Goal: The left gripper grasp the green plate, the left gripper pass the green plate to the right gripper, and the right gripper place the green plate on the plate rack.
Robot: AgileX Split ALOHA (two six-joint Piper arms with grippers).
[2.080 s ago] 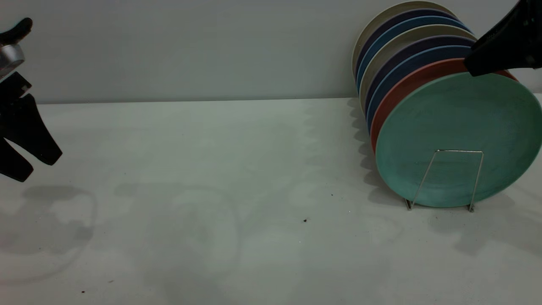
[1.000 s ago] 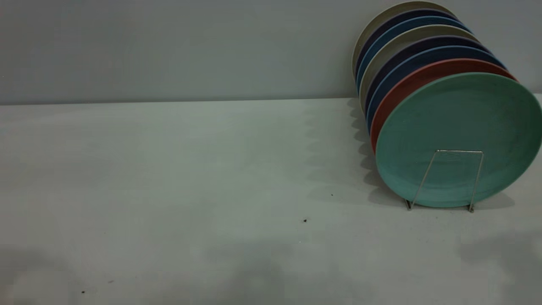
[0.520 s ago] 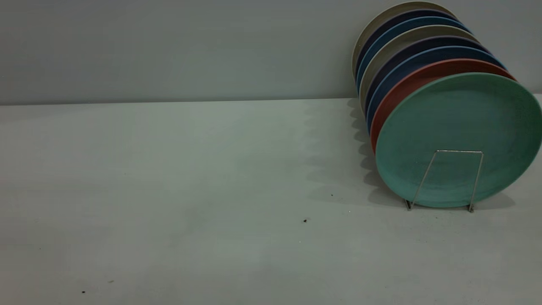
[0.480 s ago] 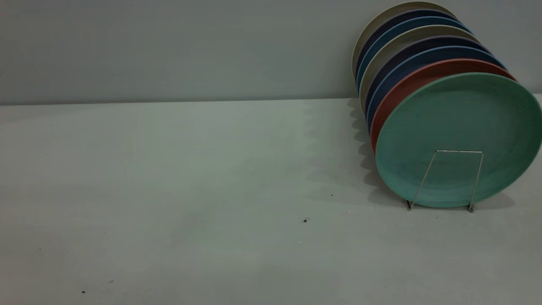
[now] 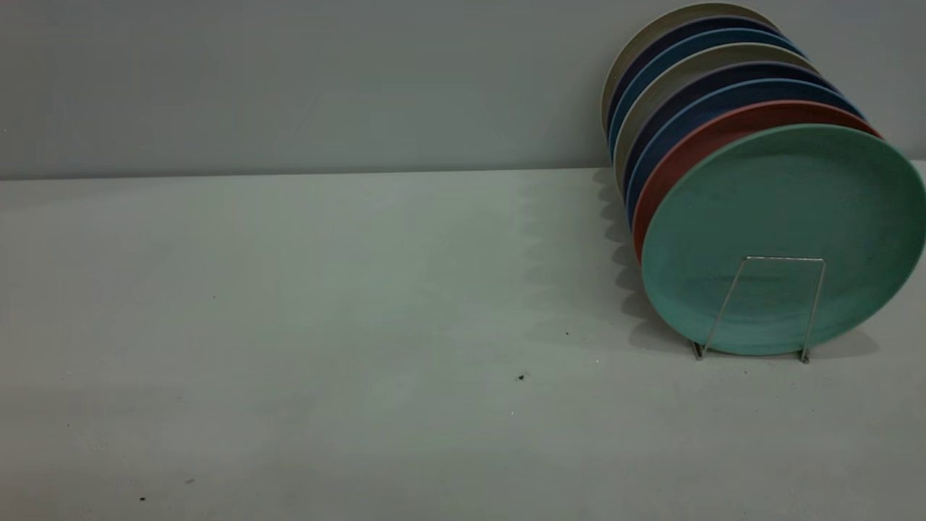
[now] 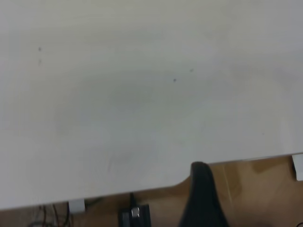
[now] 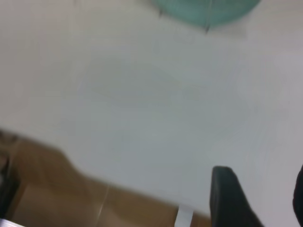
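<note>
Pale grey-white, the tabletop (image 5: 325,289) fills most of the exterior view and carries a few dark specks (image 5: 521,377). At about 3 o'clock stands a row of plates (image 5: 694,65) on edge, leaning one against the other. The green plate (image 5: 785,217) is the front one, and the salmon-pink plate (image 5: 684,148) is directly behind it. The plate rack (image 5: 759,304) holds the green plate; its front wire loop rises at 6 o'clock of the plate's face.

The right gripper (image 7: 262,187) hovers over the tabletop's edge, well apart from the green plate (image 7: 203,9), with its jaws spread and nothing between them. The left gripper (image 6: 201,191) also hangs at the tabletop's edge; only one dark finger shows, but its jaws stand wide open.
</note>
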